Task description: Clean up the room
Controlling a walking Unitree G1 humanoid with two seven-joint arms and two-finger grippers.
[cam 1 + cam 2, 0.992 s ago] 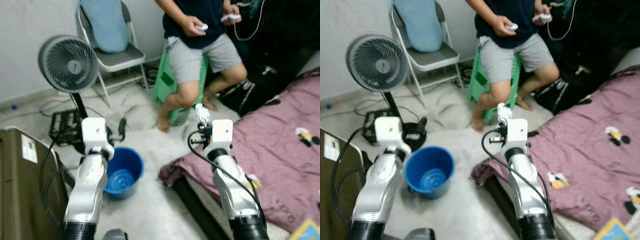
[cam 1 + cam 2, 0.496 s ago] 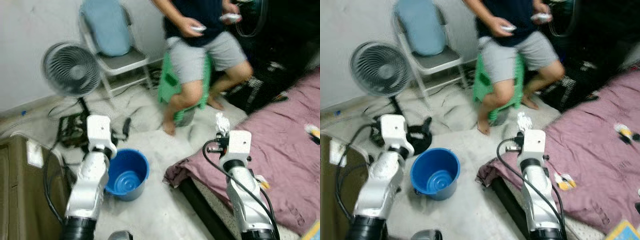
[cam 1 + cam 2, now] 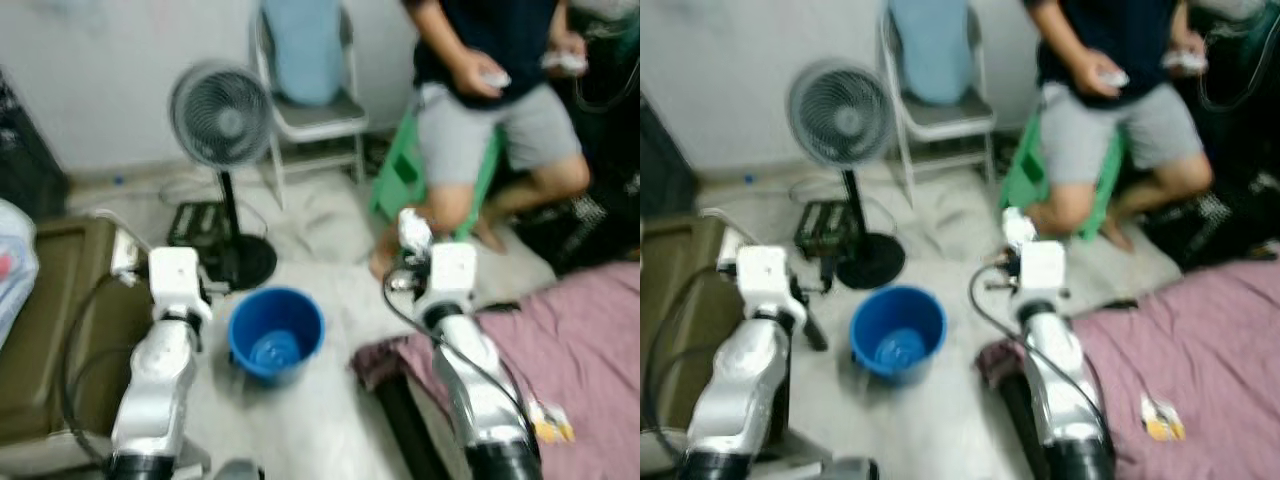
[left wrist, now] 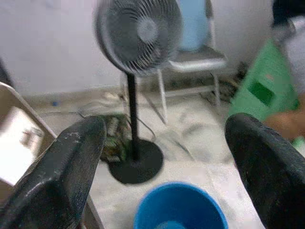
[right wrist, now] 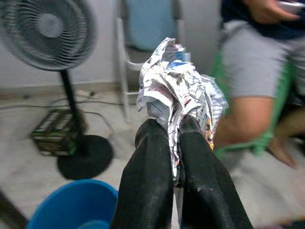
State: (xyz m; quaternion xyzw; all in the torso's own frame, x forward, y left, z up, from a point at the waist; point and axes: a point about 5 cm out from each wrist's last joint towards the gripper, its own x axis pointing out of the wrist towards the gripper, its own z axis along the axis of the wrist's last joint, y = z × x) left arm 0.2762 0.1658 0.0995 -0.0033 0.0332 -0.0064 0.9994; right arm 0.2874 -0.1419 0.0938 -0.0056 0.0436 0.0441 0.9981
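Item: crumpled paper (image 5: 177, 90), printed, white with coloured marks
Location: pinched in the right gripper (image 5: 174, 129), held in the air above the floor, beside and above the blue bucket (image 3: 275, 332), on the bucket's bed side
Right jaws: closed narrow on the lower edge of the wad; most of the paper stands free above the fingertips
Left gripper (image 4: 164, 143): jaws wide, holding nothing, pointed over the bucket's rim toward the fan (image 3: 220, 110) behind it
Handling, judged: very light, soft, crushable, not fragile; a thin fold may slip, so a firm pinch low on the bunched core suits it; should drop freely when released
Bucket: open, apparently nothing in it, a likely bin
Nearby: a seated person (image 3: 490, 90) beyond the bucket; purple bed (image 3: 590, 350) to its right
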